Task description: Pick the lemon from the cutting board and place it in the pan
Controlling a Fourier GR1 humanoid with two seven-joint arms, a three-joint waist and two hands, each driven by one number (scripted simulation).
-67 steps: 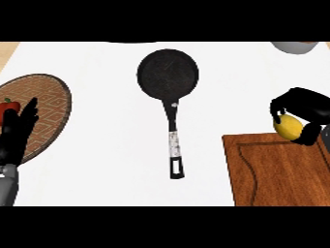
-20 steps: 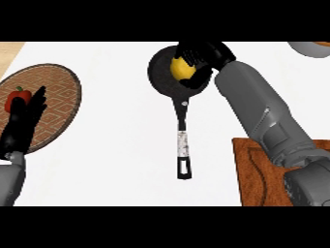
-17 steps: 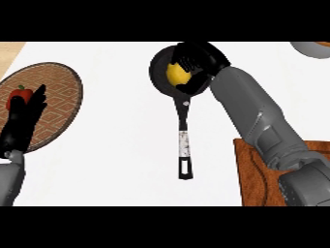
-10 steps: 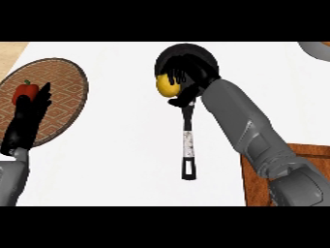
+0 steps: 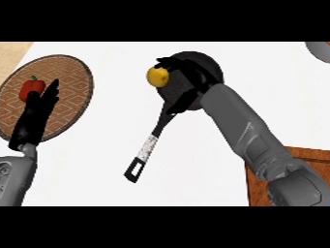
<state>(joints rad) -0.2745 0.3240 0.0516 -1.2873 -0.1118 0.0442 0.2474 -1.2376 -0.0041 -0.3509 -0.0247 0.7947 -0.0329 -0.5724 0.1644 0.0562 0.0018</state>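
The yellow lemon (image 5: 157, 75) sits at the left rim of the black pan (image 5: 204, 66), which lies at the counter's far middle with its handle (image 5: 147, 147) slanting down to the left. My right hand (image 5: 190, 83) hovers over the pan just right of the lemon. Its fingers are spread, one fingertip reaches over the lemon's top and the thumb points away, so the lemon shows almost whole. My left hand (image 5: 37, 110) rests open, fingers up, above the round woven mat (image 5: 73, 82) at the left.
A red pepper (image 5: 32, 86) lies on the woven mat beside my left fingertips. The wooden cutting board (image 5: 323, 162) shows at the lower right, partly behind my right forearm. A grey bowl's rim (image 5: 327, 52) peeks in at the top right.
The right hand has spread its fingers and the lemon now shows bare at the pan's left rim. The pan's handle has swung toward the lower left. The view has shifted slightly.
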